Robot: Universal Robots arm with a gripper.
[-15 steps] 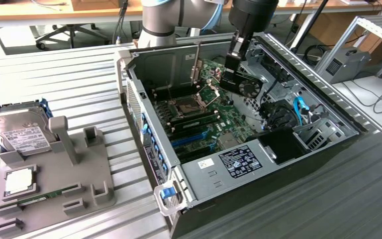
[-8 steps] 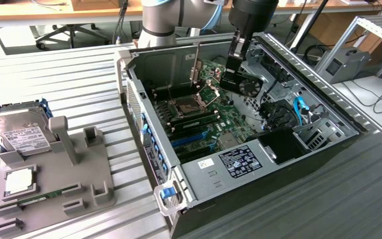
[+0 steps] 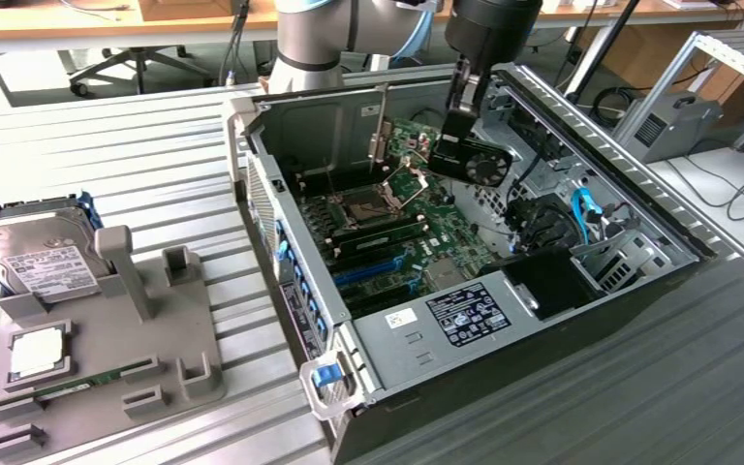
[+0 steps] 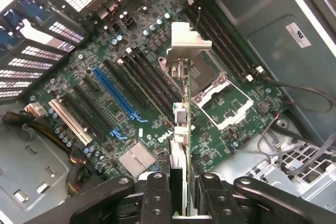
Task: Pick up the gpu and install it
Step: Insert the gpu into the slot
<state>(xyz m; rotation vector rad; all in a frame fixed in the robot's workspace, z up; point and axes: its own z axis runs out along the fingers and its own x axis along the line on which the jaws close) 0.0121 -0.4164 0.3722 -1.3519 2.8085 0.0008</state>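
In the exterior view the gripper (image 3: 456, 145) grips the gpu (image 3: 482, 163) above the motherboard (image 3: 411, 242) inside the open case (image 3: 386, 339), so the pick looks done and the install is in hand. The case's dark sticker (image 3: 467, 315) is unreadable. In the wrist view the gpu (image 4: 181, 114) hangs edge-on, clear of the board. Seating it calls for squaring its edge over a slot, and the white label (image 4: 299, 35) cannot be read.

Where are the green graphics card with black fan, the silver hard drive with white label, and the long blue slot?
green graphics card (image 3: 484, 166): exterior view, its black fan.
silver hard drive (image 3: 51, 273): exterior view, its white label.
long blue slot (image 4: 115, 93): wrist view, its middle.
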